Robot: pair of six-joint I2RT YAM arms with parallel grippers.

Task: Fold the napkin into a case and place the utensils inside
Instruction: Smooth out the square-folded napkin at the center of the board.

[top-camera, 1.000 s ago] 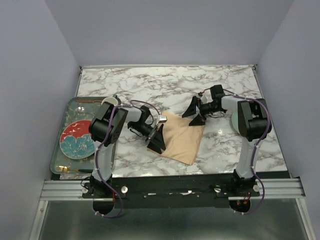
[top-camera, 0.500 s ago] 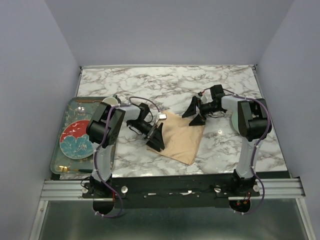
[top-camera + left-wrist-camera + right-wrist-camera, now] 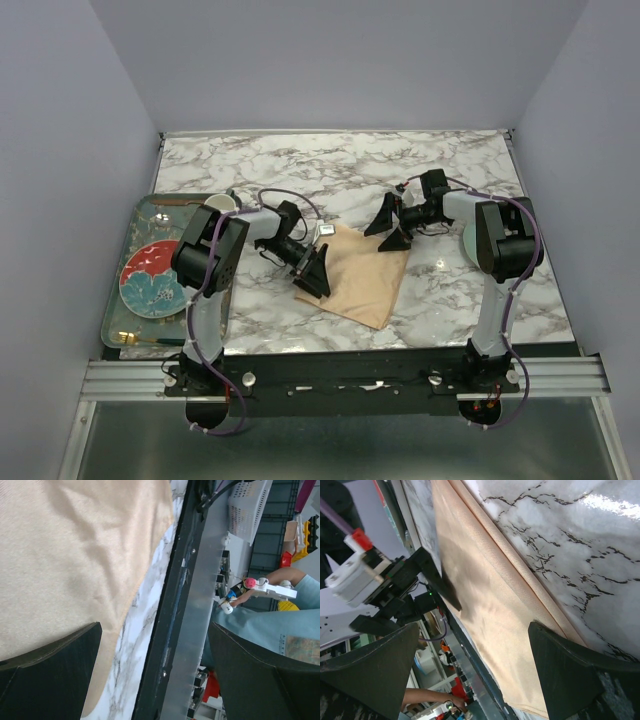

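Your left gripper (image 3: pixel 312 272) stands wide open and holds nothing. It is low over the left edge of the napkin (image 3: pixel 362 278); in the left wrist view one finger (image 3: pixel 50 665) lies over the cloth and the other is out past the table's near rail. Your right gripper (image 3: pixel 388 226) is also spread wide and empty, at the napkin's far right corner, with cloth filling the space between its fingers in the right wrist view.

The napkin lies flat on the marble table (image 3: pixel 300 170) between the two arms, near the front edge. The utensils (image 3: pixel 128 340), only a thin gold glint from above, sit on the tray (image 3: pixel 160 215) at the far left, beside a red and blue plate (image 3: pixel 155 278), well apart from the cloth.

The step in hand looks like the next fold, narrowing the cloth toward a case. To do it well, you would likely slide one finger under the edge before closing. The right wrist view shows a doubled edge, so catch both layers. Lift both ends evenly and lay the fold over flat, since this thin, satiny cloth will probably slip and wrinkle.

From above, the napkin is close to square and turned like a diamond: one corner points away from the arms, one toward the near edge. No clear long axis shows yet. Its doubled edge runs along the far right side.
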